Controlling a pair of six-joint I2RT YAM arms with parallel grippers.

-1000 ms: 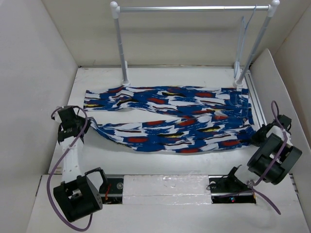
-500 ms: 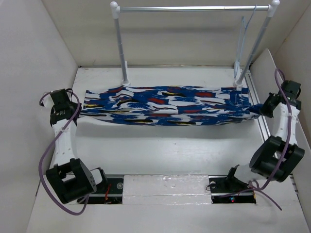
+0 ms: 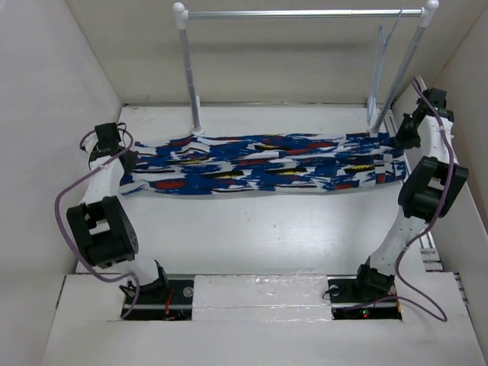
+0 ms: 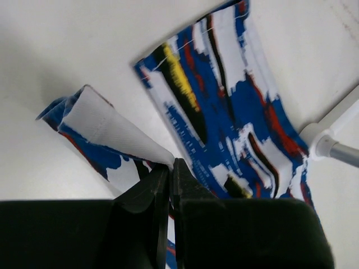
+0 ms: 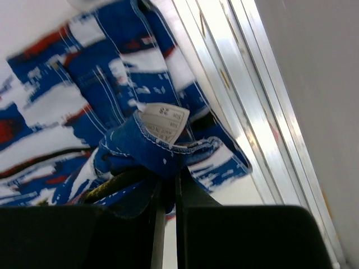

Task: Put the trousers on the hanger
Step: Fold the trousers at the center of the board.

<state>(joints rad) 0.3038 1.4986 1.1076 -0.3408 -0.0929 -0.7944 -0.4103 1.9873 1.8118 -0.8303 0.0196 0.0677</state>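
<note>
The trousers (image 3: 259, 168) stretch as a long folded band between the two hands, none of the cloth on the hanger (image 3: 381, 57) yet. The left hand (image 4: 171, 168) is pressed together on a leg hem, and the right hand (image 5: 168, 174) pinches the bunched waistband just under its label (image 5: 162, 123). The hanger hangs from the rail (image 3: 305, 13), above and just beyond the right hand, well apart from the left. Judged from this, only the pick-up and spreading are done; threading or draping the cloth over the hanger's bar is all left. The hanger shows edge-on, so its bar is hard to make out, and whether the band's middle rests on the counter (image 3: 267, 236) cannot be told.
</note>
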